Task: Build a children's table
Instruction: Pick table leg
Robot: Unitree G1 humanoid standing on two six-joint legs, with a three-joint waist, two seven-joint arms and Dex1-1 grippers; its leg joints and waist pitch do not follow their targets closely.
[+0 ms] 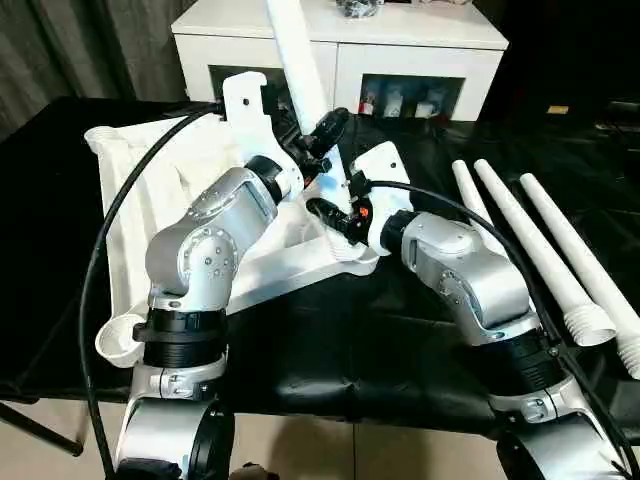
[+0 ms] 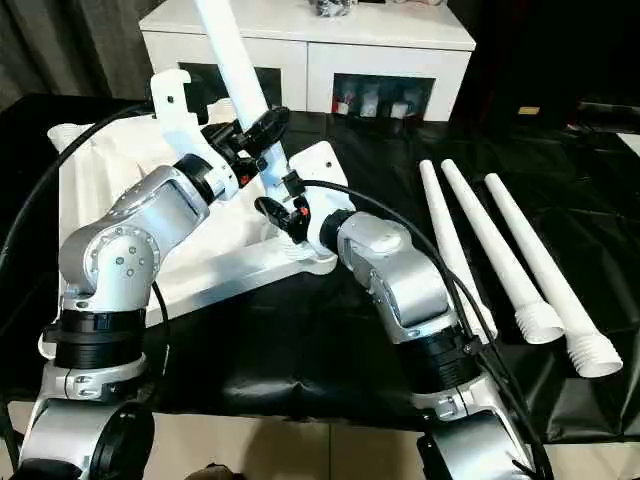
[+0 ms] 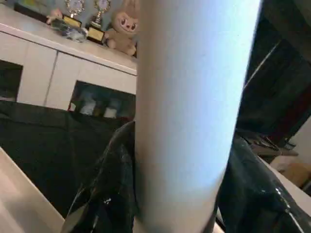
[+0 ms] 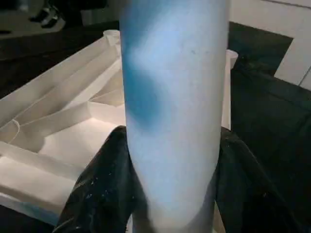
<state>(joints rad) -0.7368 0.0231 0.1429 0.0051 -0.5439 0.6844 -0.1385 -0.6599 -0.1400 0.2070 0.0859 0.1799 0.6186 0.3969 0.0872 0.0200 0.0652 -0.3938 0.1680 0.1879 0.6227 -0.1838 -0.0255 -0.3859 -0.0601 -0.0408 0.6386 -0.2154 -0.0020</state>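
Note:
The white tabletop lies underside up on the black work table, its ribs showing in the right wrist view. One white leg rises, leaning slightly, from the tabletop's corner socket nearest my right arm. My left gripper is shut on this leg higher up, and its black fingers hug the tube. My right gripper is shut on the same leg just above the socket, with its fingers on either side of the tube.
Three loose white legs lie side by side on the black cover to the right. A white cabinet with dark glass doors stands behind the table. The tabletop's near corner socket lies short of the front edge.

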